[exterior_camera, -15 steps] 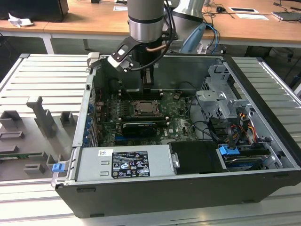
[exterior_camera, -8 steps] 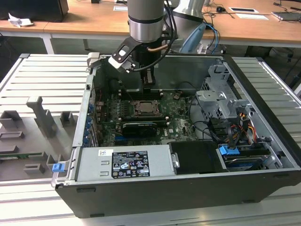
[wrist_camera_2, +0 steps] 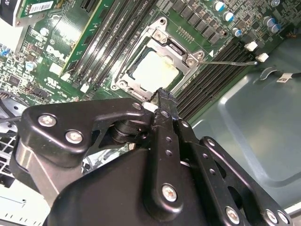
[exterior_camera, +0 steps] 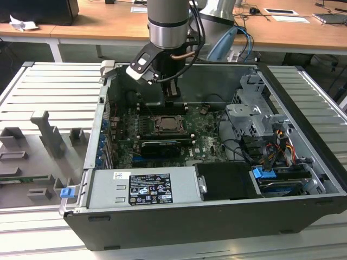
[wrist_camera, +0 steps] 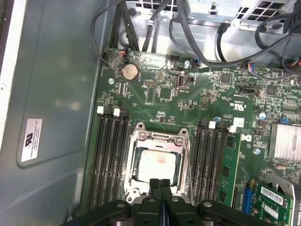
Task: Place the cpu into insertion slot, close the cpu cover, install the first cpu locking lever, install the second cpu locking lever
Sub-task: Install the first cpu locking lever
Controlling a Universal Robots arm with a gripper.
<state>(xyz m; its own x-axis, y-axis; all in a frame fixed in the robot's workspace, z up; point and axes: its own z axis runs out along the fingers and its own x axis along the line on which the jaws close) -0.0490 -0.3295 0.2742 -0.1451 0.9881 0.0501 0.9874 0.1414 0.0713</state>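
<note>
Silver-grey arm (exterior_camera: pixel 168 21) stands upright at the exterior view's upper centre, claw (wrist_camera: pixel 160 184) clenched on nothing, tips near one edge of the lowered cover (wrist_camera: pixel 160 139); the cpu (wrist_camera: pixel 157 165) lies framed inside it.

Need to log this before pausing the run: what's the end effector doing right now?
End effector: closed, nothing seen in its grip, at the edge of the cpu cover.

Black label (exterior_camera: pixel 149 189), white symbols and fine print, on the grey power supply housing (exterior_camera: pixel 184 187), lower centre of the exterior view: print not legible.

White sticker (wrist_camera: pixel 31 140) on the chassis wall (wrist_camera: pixel 56 94), first wrist view: unreadable.

Barcode sticker (wrist_camera_2: pixel 41 7) on a circuit board (wrist_camera_2: pixel 61 23), second wrist view: digits unreadable.
</note>
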